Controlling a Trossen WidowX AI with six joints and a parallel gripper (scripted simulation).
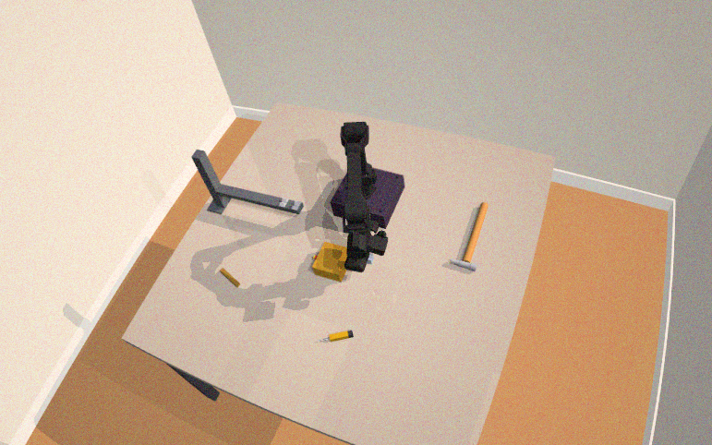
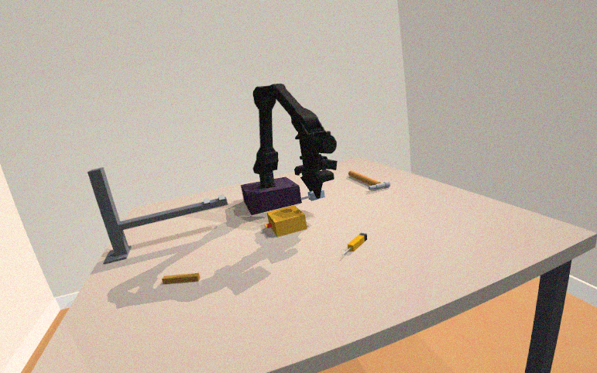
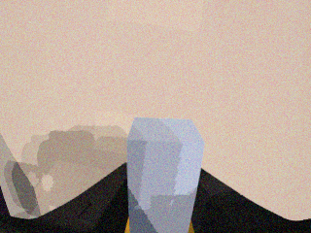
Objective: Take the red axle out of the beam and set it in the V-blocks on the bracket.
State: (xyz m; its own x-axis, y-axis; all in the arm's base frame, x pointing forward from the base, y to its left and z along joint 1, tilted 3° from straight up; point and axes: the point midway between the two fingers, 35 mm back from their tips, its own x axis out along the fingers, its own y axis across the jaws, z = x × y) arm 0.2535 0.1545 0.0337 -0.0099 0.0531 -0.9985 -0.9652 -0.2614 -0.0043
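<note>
Red axle point(image 2: 268, 225) in yellow block-shaped beam point(image 1: 330, 261) point(image 2: 287, 221) on pale desk point(image 1: 403, 331) point(image 2: 337, 287), end protruding, black tool point(image 1: 356, 267) point(image 2: 317, 195) point(image 3: 159, 173) gripping pale-blue block-like piece point(image 1: 369, 258) point(image 2: 323, 194) point(image 3: 164, 170) beyond beam

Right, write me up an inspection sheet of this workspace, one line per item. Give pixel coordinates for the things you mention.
Surface: pale table top point(image 1: 403, 354) point(image 2: 407, 259), shadows across it.
Job's things: yellow block point(image 1: 330, 265) point(image 2: 290, 223), likely the beam, on the table; a red bit point(image 2: 269, 225) shows at one side. Grey bracket point(image 1: 253, 197) point(image 2: 166, 216) standing, V-blocks near its arm's free end, no axle in them.
Clutter: hammer point(image 1: 476, 232) point(image 2: 364, 178), yellow-handled tool point(image 1: 341, 335) point(image 2: 357, 242), small brown bar point(image 1: 229, 277) point(image 2: 180, 278).
Gripper: the gripper point(image 1: 356, 268) point(image 2: 317, 195) point(image 3: 159, 173) is shut on a pale blue block point(image 3: 165, 165), held off the table.
Cables: nothing seen.
Surroundings: plain walls, orange floor point(image 1: 596, 309) point(image 2: 458, 324).
</note>
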